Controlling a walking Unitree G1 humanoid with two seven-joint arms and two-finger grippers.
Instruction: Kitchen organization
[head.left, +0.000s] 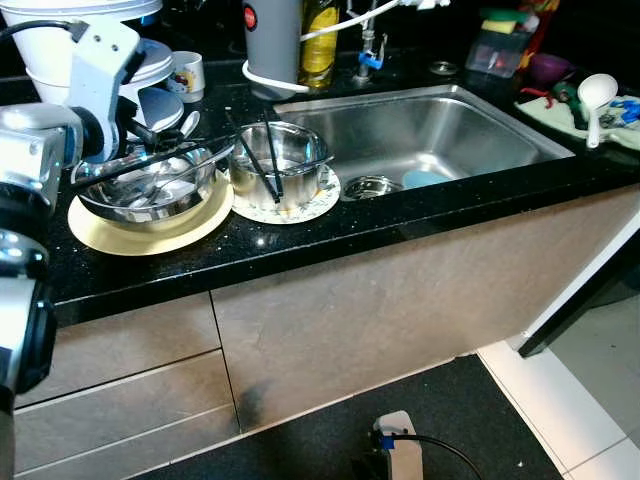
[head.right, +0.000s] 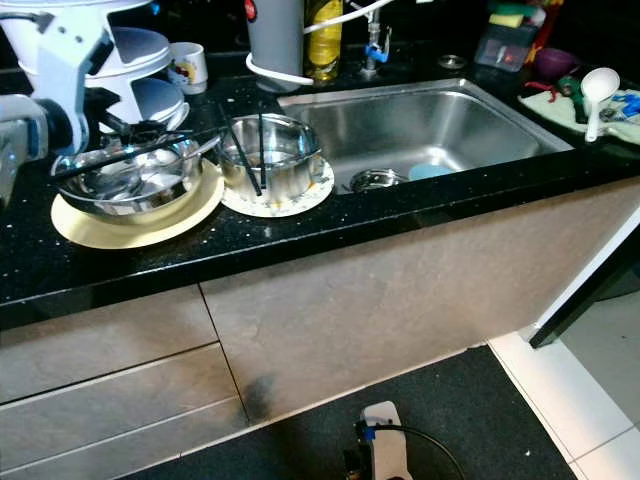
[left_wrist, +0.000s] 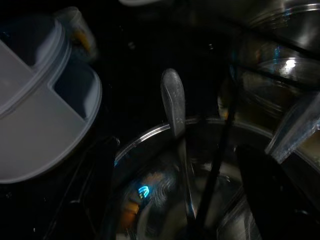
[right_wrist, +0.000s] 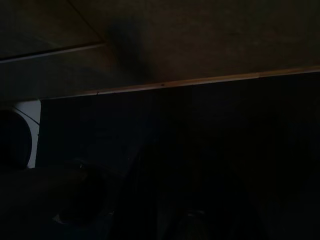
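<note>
The left gripper (head.right: 150, 135) hangs over the steel bowl (head.right: 130, 185) at the left end of the black counter (head.right: 300, 235). Its black fingers (left_wrist: 265, 185) stand apart on either side of the bowl's inside, released and closed on nothing. Between them, in the left wrist view, a spoon (left_wrist: 173, 107) leans on the bowl's rim with its handle sticking out over the edge, and a thin black chopstick (left_wrist: 216, 170) runs down into the bowl beside it. More cutlery lies in the bowl, too tangled to count.

The bowl sits on a yellow plate (head.right: 90, 228). Just beside it, touching at the rim, a steel pot (head.right: 270, 155) stands on a patterned plate (head.right: 300, 200) with a pair of black chopsticks (head.right: 245, 150) slanting out of it. Behind the bowl are stacked white dishes (head.right: 150, 100) and a small mug (head.right: 187, 67).

To the right, the steel sink (head.right: 430, 125) holds a pale blue lid or dish (head.right: 430, 171) near the drain (head.right: 372, 180). Behind the sink stand a grey jug (head.right: 275, 35) and a yellow bottle (head.right: 322, 40). A white ladle (head.right: 597, 92) rests on a mat at the far right.

The right gripper hangs idle below, its wrist view dark, showing drawer fronts (right_wrist: 150, 45) and dark floor; I cannot tell how its fingers stand.
</note>
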